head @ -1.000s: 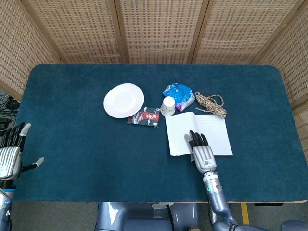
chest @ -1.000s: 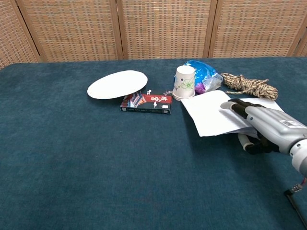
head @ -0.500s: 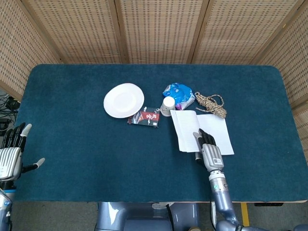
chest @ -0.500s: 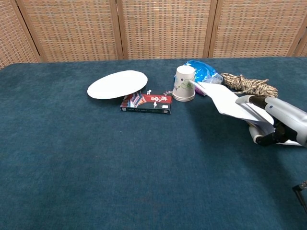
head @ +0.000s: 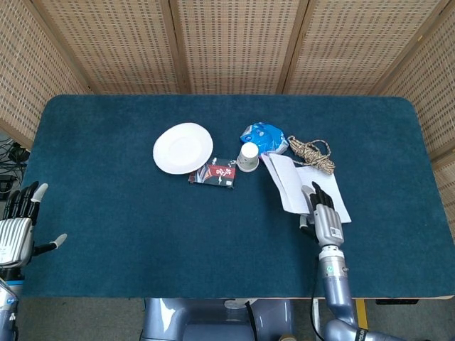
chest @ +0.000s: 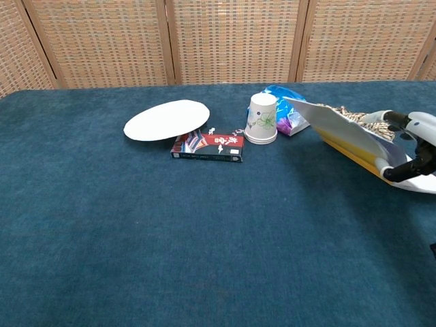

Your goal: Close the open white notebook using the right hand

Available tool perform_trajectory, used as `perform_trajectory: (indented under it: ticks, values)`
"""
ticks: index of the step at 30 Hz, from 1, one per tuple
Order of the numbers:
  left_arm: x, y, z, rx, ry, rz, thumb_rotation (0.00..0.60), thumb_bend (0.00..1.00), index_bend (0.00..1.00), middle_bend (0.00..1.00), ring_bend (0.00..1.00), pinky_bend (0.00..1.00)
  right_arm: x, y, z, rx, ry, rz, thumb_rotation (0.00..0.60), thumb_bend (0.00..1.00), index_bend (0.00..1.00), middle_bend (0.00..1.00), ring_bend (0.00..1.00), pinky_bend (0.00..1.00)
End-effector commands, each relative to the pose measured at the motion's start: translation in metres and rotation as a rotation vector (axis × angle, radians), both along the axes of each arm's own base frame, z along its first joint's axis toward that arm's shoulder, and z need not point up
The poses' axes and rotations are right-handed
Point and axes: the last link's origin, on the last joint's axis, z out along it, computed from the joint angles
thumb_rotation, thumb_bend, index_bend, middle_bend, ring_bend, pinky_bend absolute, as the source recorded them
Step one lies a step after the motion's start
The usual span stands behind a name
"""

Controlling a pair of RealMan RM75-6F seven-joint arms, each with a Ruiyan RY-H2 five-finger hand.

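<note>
The right hand [head: 324,217] grips the lifted left cover of the white notebook [head: 291,183], which tilts up just ahead of its fingers. Beyond it lies a rope coil [head: 314,153]. Far left, the left hand [head: 17,231] hangs empty, fingers apart.

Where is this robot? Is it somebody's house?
Probably not a house; more likely a robot practice room. Woven screens fence in a table with a blue cloth, and odd things are laid out: a white plate, a paper cup, a rope bundle.
</note>
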Motion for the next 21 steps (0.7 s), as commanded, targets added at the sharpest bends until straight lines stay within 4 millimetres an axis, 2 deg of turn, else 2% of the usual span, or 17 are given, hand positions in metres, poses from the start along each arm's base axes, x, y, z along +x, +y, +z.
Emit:
perform_trajectory:
  ticks: [1, 21]
  values:
    - [0.0, 0.0, 0.0, 0.0, 0.001, -0.002, 0.6, 0.08, 0.0, 0.0, 0.0, 0.0, -0.001, -0.001, 0.004, -0.016, -0.005, -0.007, 0.6, 0.67, 0.16, 0.0, 0.0, 0.0]
    - [0.0, -0.002, 0.0, 0.006, -0.003, -0.008, 0.6, 0.08, 0.0, 0.0, 0.0, 0.0, -0.007, -0.005, 0.015, -0.094, 0.012, -0.14, 0.6, 0.68, 0.16, 0.0, 0.0, 0.0]
